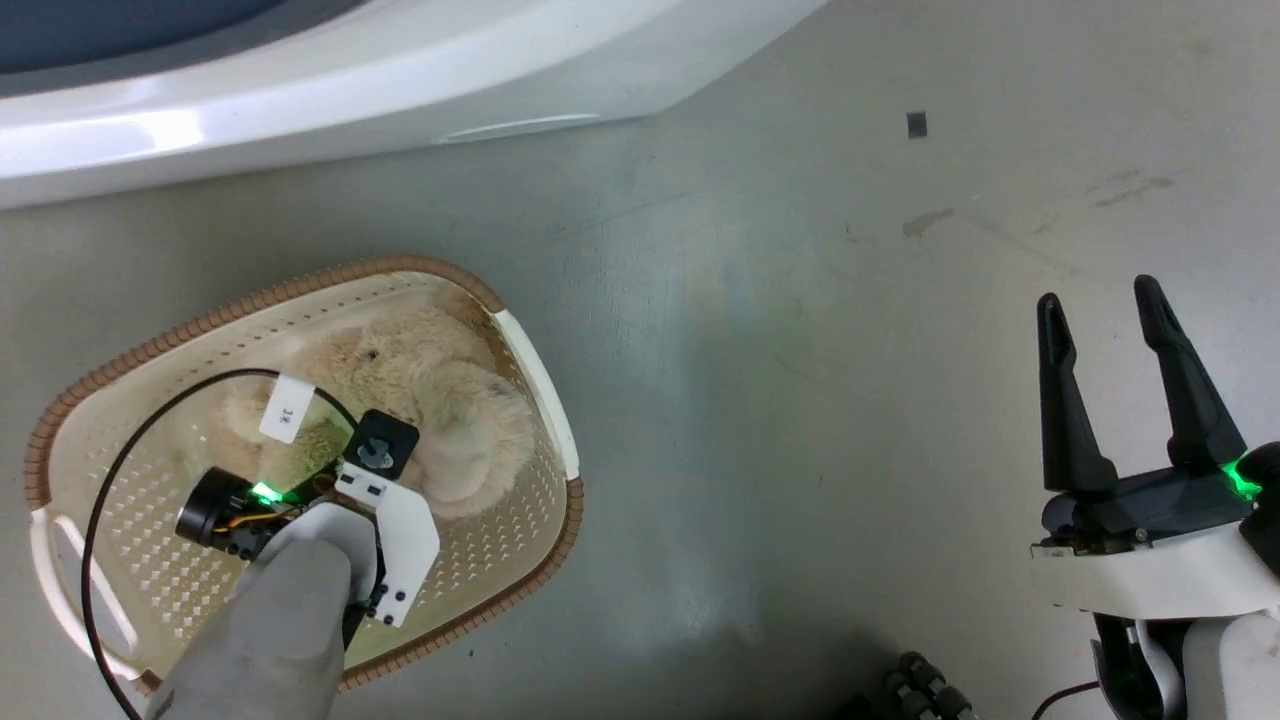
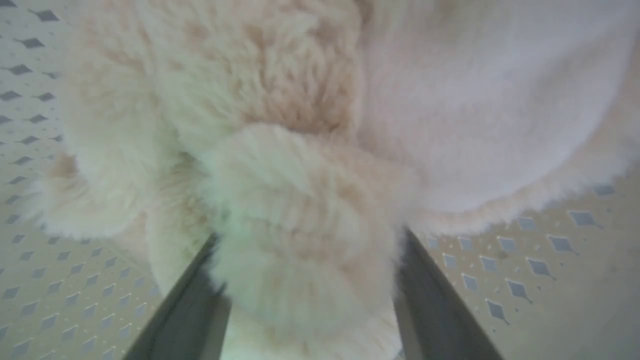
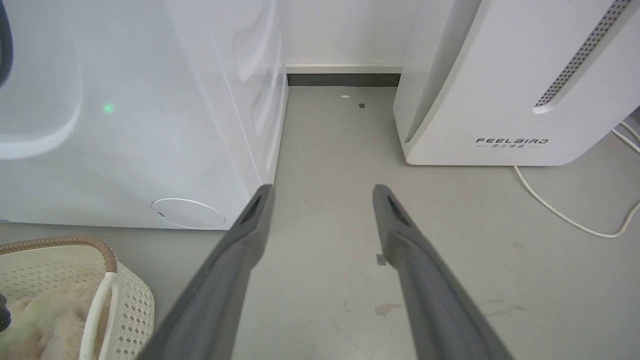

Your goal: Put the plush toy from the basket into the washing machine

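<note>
**Plush toy** (image 1: 420, 400): lies inside the basket (image 1: 300, 285), at the end nearer the washing machine (image 1: 300, 90).

**Left gripper** (image 2: 309, 236): lowered into the basket. Its fingers (image 2: 185, 310) are spread, one on each side of a fluffy lump of the toy. It looks parted, not clamped.

**Right gripper** (image 1: 1098, 292): fingers apart and empty, over the floor (image 1: 800, 400) well apart from the basket.

**Step in hand:** the grasp, as judged.
- Close on stuffing, not on loose fur, which would likely slip.
- Sink the fingers deeper before squeezing.
- Lift straight up so the limbs clear the basket's rim and handles.

**Views compared:**
- The left wrist view gives the fingers' placement around the lump and the basket's perforated bottom. In the head view the wrist housing covers that contact.
- The head view gives most of the toy's outline inside the basket.
- The right wrist view adds the machine's lower front panel just beyond the basket. Farther off stand a white appliance (image 3: 500, 100) lettered FEELBIRD and its cord (image 3: 565, 215).
</note>
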You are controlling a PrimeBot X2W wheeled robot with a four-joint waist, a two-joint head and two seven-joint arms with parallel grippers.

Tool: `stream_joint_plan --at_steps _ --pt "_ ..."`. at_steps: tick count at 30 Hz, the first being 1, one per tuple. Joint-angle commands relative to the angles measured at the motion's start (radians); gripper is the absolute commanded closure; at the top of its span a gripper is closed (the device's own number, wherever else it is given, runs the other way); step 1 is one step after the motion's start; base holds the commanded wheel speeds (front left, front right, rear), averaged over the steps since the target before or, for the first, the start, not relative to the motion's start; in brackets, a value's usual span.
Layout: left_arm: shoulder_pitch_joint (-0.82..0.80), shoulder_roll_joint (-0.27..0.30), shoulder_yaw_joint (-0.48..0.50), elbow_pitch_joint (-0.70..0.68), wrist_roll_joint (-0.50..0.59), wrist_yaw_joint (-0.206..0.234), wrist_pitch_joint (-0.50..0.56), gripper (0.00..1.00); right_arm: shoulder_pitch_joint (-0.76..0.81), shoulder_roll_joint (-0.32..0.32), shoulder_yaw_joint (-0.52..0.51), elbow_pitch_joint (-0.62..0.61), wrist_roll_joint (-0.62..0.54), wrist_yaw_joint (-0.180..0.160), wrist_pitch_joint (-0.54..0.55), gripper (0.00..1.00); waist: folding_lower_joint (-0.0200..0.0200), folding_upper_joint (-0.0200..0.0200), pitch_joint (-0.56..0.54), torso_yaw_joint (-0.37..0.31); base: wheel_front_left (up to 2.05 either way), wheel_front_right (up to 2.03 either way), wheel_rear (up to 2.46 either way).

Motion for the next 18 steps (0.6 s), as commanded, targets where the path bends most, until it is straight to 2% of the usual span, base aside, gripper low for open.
stream_joint_plan --at_steps 1,2,3,4,9,18 --pt "-0.022 0.011 -0.013 0.036 -0.009 0.001 0.008 0.00 -0.020 0.000 -0.003 -0.007 0.006 -0.001 -0.015 0.00 -0.0001 0.0000 0.017 -0.005 0.00 0.00 0.00" --pt "-0.026 0.012 -0.016 0.046 -0.015 -0.008 0.015 0.51 -0.023 0.000 -0.003 -0.007 0.006 -0.001 -0.017 0.00 -0.0001 0.0000 0.023 -0.006 0.00 0.00 0.00" --pt "-0.026 0.012 -0.016 0.046 -0.015 -0.008 0.015 0.51 -0.023 0.000 -0.003 -0.007 0.006 -0.001 -0.017 0.00 -0.0001 0.0000 0.023 -0.006 0.00 0.00 0.00" --pt "-0.030 0.013 -0.020 0.056 -0.022 -0.019 0.010 1.00 -0.025 0.000 -0.004 -0.007 0.006 -0.001 -0.019 0.00 -0.0001 0.0000 0.026 -0.008 0.00 0.00 0.00" --pt "-0.032 0.013 -0.033 0.104 -0.048 -0.026 -0.026 1.00 -0.035 0.000 -0.012 0.001 0.012 -0.001 -0.029 0.00 -0.0001 0.0000 0.018 -0.013 0.00 0.00 0.00" --pt "0.051 -0.025 -0.024 0.104 -0.088 -0.022 -0.129 1.00 -0.027 0.000 -0.014 0.031 0.003 -0.001 -0.029 0.00 -0.0001 0.0000 -0.138 0.011 0.00 0.00 0.00"
